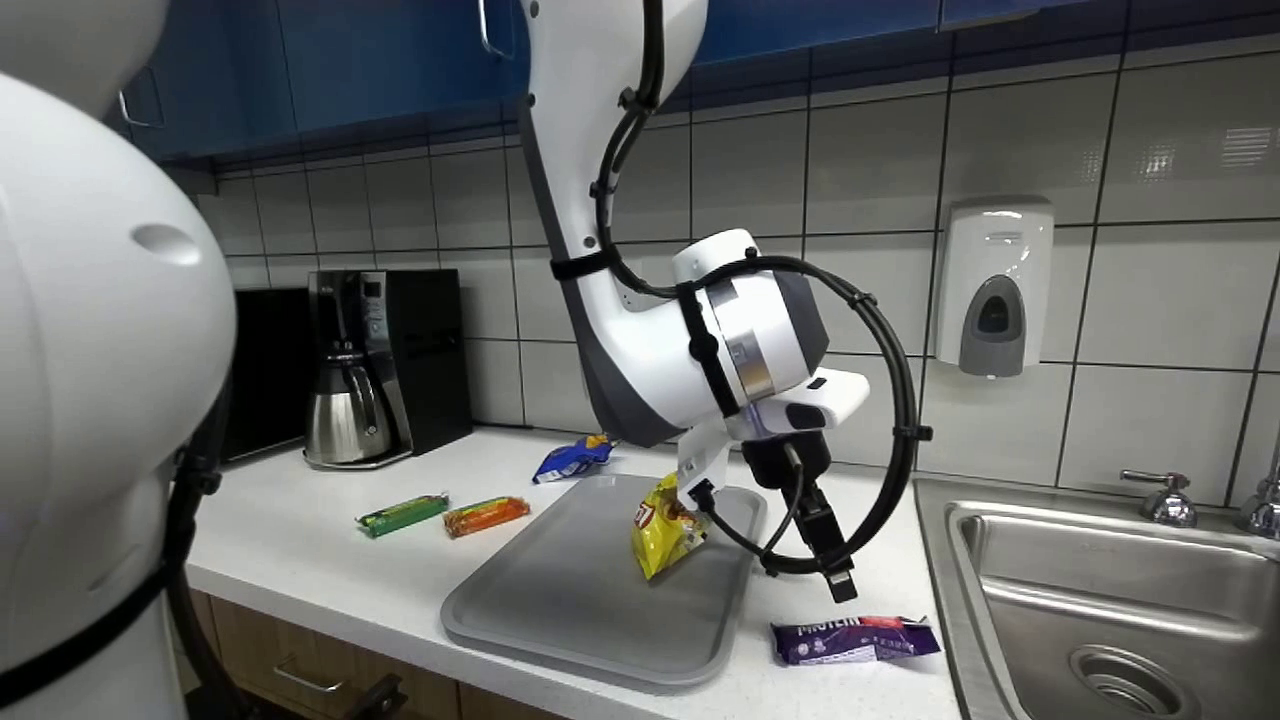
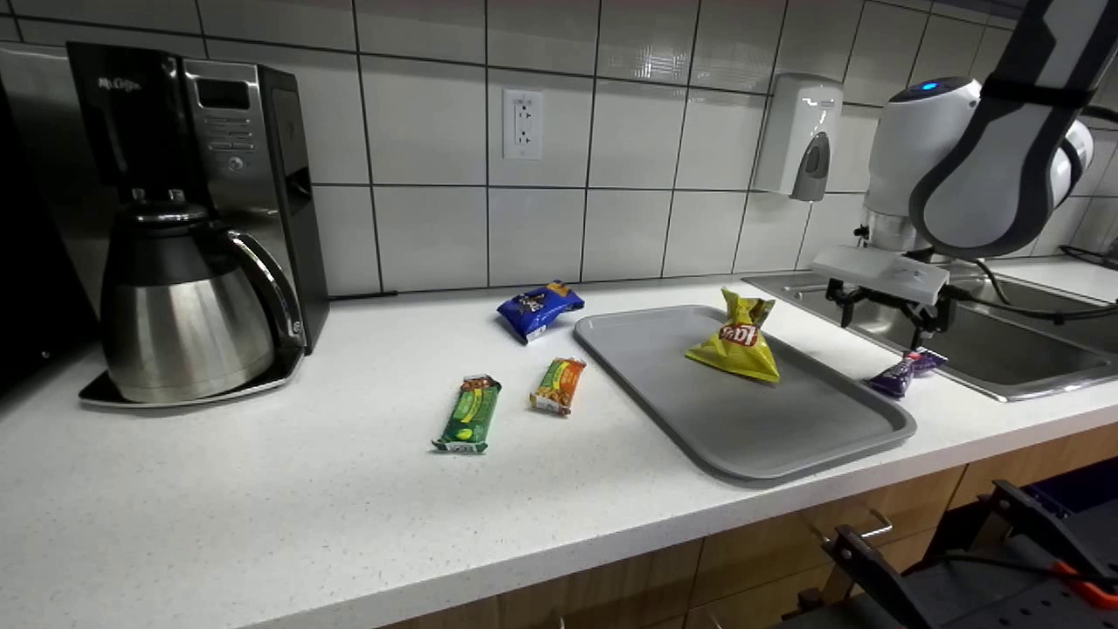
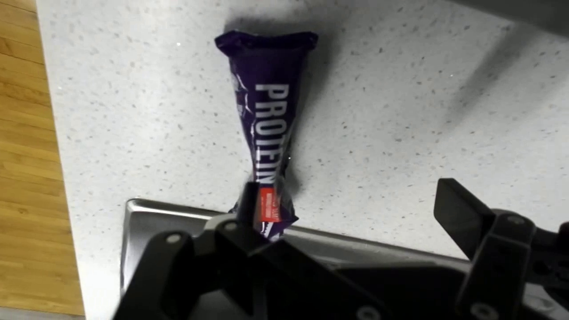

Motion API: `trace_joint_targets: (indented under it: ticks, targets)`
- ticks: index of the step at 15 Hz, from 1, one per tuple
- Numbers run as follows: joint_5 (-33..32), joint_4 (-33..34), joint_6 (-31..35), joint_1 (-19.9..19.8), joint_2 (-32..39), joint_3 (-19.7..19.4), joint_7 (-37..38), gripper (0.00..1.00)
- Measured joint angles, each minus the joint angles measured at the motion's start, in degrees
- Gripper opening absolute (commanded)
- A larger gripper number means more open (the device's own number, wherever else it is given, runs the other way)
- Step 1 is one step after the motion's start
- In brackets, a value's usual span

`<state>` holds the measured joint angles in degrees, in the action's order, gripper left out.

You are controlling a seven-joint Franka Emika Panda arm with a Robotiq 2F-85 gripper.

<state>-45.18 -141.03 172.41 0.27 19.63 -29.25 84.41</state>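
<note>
Where the fingers (image 3: 463,218) hang apart, one purple protein bar (image 3: 271,115) below, ungripped. Handling advised: straddle its middle, close softly.

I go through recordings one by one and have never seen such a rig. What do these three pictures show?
The white machine is a robot arm; its hand is the black two-fingered part at the end. Two pictures are taken from outside the robot, from different places; the third is taken from its wrist, looking down past the fingers. On the white counter lie a blue bag, a green bar, an orange bar and, by the sink, a purple protein bar. A grey tray there carries a yellow bag. The hand's fingers stand apart and nothing is held; they are close above the purple protein bar.
</note>
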Motion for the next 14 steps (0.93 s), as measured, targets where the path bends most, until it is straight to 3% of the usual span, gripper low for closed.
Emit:
trace_joint_targets:
  ticks: [14]
  targets:
    - [-5.3,-5.2,-0.1,9.0,-9.3,0.1,0.0,1.0]
